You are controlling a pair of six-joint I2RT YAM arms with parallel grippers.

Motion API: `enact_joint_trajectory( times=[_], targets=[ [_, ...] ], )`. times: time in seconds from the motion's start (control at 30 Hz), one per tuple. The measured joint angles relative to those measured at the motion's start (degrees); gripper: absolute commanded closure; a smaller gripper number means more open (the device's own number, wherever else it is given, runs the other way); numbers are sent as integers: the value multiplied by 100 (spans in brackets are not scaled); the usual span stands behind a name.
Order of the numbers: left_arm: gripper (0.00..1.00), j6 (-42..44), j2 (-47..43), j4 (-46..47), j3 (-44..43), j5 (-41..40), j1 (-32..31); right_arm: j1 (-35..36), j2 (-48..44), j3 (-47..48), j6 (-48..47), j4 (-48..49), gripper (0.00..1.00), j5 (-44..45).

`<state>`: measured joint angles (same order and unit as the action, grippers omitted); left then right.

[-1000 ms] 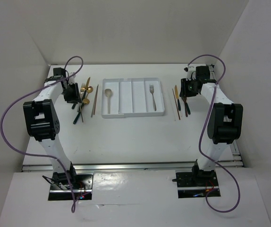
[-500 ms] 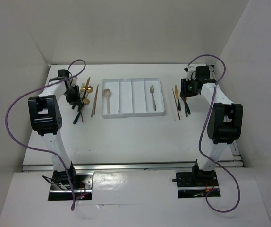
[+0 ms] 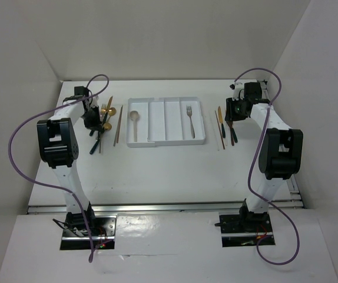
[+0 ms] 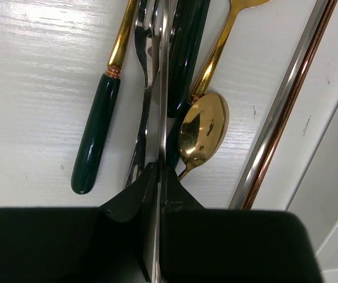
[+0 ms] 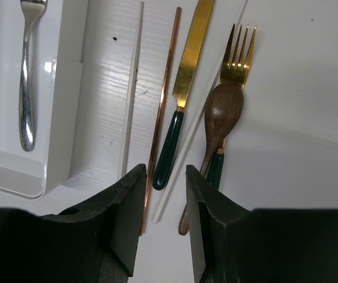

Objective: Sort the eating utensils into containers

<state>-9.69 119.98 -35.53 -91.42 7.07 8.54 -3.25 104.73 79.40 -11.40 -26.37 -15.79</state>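
A robotics lab test cell: a bare white counter (image 3: pixel 157 171) boxed in by plain white walls (image 3: pixel 175 41), a left arm (image 3: pixel 54 144) and a right arm (image 3: pixel 279 150) bolted to metal plates (image 3: pixel 107 227) at its near edge, purple cables (image 3: pixel 10 156) looping loose, an aluminium rail (image 3: pixel 157 207) along the front

A white table (image 3: pixel 169 171) sits enclosed by plain white walls (image 3: pixel 175 35), apparently evenly lit.

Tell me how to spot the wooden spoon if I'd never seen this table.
Find the white tray, then the loose cutlery beside the end that holds a silver fork. The wooden spoon lies across a gold fork there. It is the only all-brown piece among gold heads, dark green handles and thin sticks.
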Motion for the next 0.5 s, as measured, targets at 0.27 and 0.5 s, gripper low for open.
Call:
enact_joint_trajectory(
  times=[0.27,0.5],
  targets=[
    [100,4,-120,114,151,-17,2,0,52,13,-2,0,59,15],
    [100,7,-929,-256,57,96,28,0,59,13,0,0,61,4]
  ],
)
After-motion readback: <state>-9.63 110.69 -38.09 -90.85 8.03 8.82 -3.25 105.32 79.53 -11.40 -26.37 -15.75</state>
